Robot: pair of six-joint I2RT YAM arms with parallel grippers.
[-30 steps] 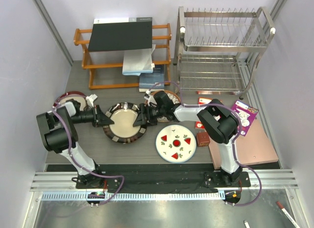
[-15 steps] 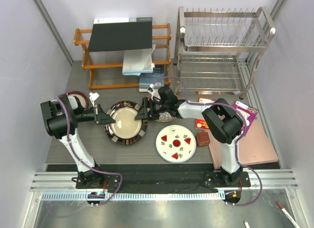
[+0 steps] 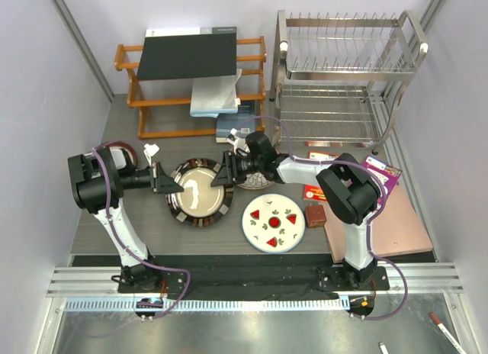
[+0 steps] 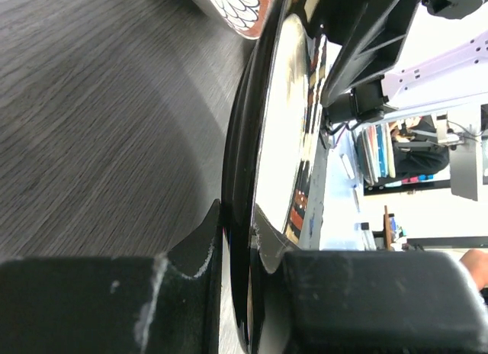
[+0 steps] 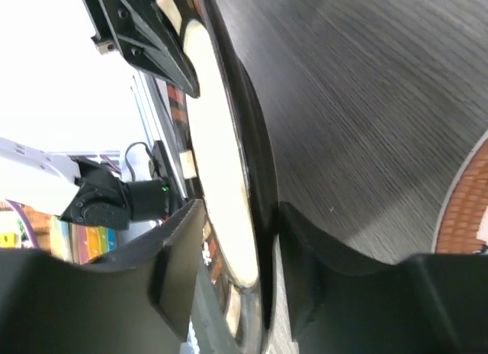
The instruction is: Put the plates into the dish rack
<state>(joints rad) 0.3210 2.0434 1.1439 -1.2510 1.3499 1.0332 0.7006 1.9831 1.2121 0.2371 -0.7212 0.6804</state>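
Dark bench beneath, my left jaws clamp one rim and my right jaws close on the opposite rim of the brown-rimmed plate, to share its weight for the dish rack.

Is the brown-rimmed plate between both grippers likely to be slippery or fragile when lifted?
Probably slippery: the brown-rimmed plate has a glossy rim with reflections, and the left gripper pinches only its thin edge while the right gripper is still closing on the opposite one. It looks rigid, likely ceramic, so it should not bend but could chip if dropped.
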